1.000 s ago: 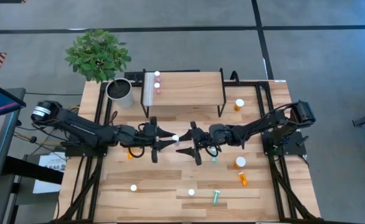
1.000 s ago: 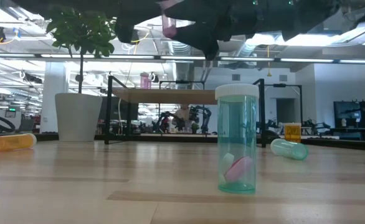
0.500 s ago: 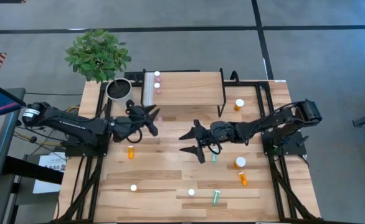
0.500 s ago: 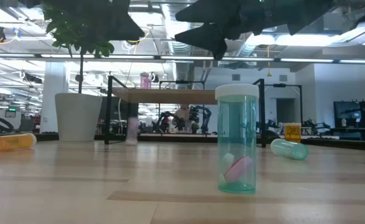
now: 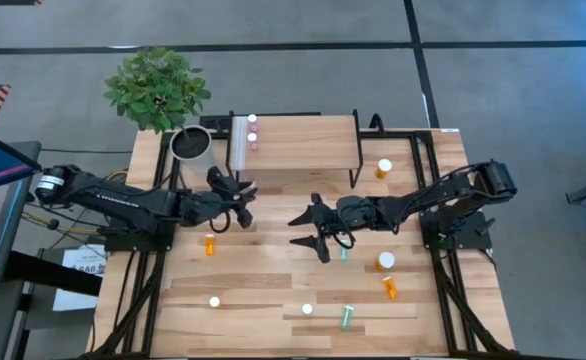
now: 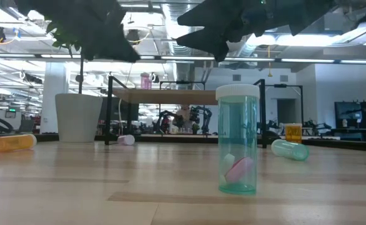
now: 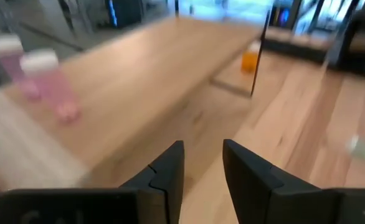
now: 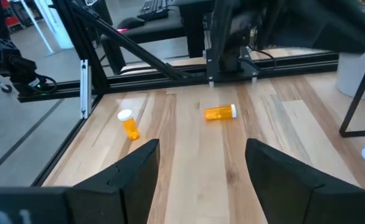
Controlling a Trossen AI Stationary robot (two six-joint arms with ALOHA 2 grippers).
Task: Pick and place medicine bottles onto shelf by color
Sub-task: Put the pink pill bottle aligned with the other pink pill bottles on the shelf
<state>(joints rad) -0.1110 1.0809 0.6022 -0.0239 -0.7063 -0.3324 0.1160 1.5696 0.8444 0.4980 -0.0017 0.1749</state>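
A: Where's the pink bottle (image 6: 126, 140)?

B: Lying on the worktop just by the shelf (image 5: 303, 150) legs. Left gripper (image 5: 235, 190) hangs over it, fingers parted, empty.

A: Right gripper (image 5: 308, 228)?

B: Mid-table, wide open. Better to regrasp squarely at the body.

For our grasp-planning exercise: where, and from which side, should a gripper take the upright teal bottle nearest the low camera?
Take the teal bottle by its round body just under the white cap, probably from above: it stands upright, nothing leaning on it.
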